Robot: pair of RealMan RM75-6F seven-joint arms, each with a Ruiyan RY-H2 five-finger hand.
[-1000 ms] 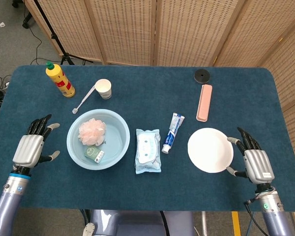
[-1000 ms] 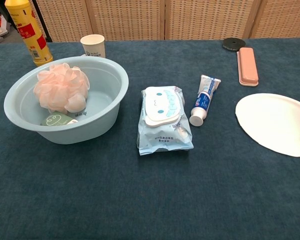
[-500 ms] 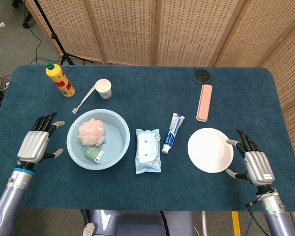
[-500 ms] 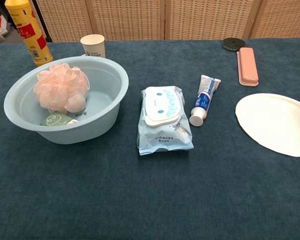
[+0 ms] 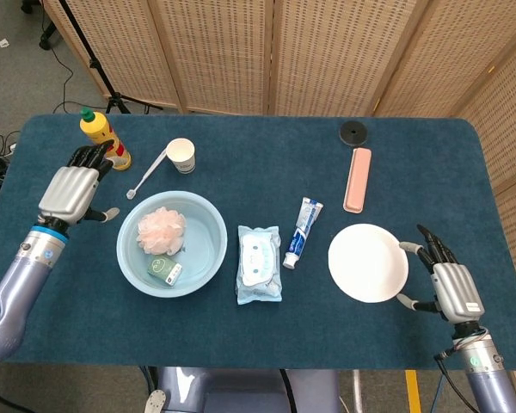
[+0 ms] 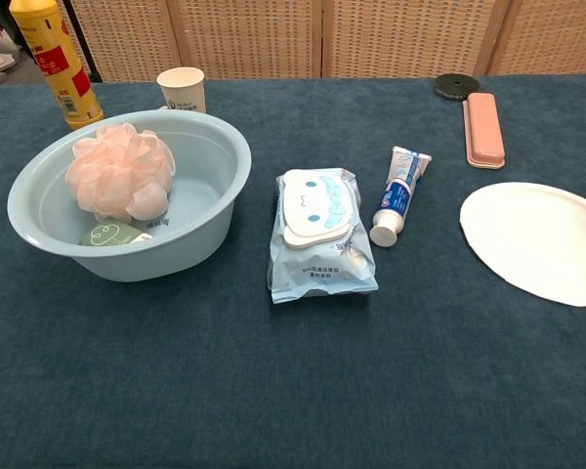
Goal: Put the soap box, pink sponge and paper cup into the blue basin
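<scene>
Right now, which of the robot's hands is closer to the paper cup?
The left. The left hand hovers beside the yellow bottle, just left of the paper cup. The right hand sits far across the table, beside the white plate.

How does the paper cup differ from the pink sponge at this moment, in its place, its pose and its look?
The paper cup stands on the table behind the blue basin, while the pink sponge lies inside the basin, next to the green soap box. The cup is white, smooth, upright and open at the top; the sponge is a pale pink, ruffled ball. No hand touches either one.
</scene>
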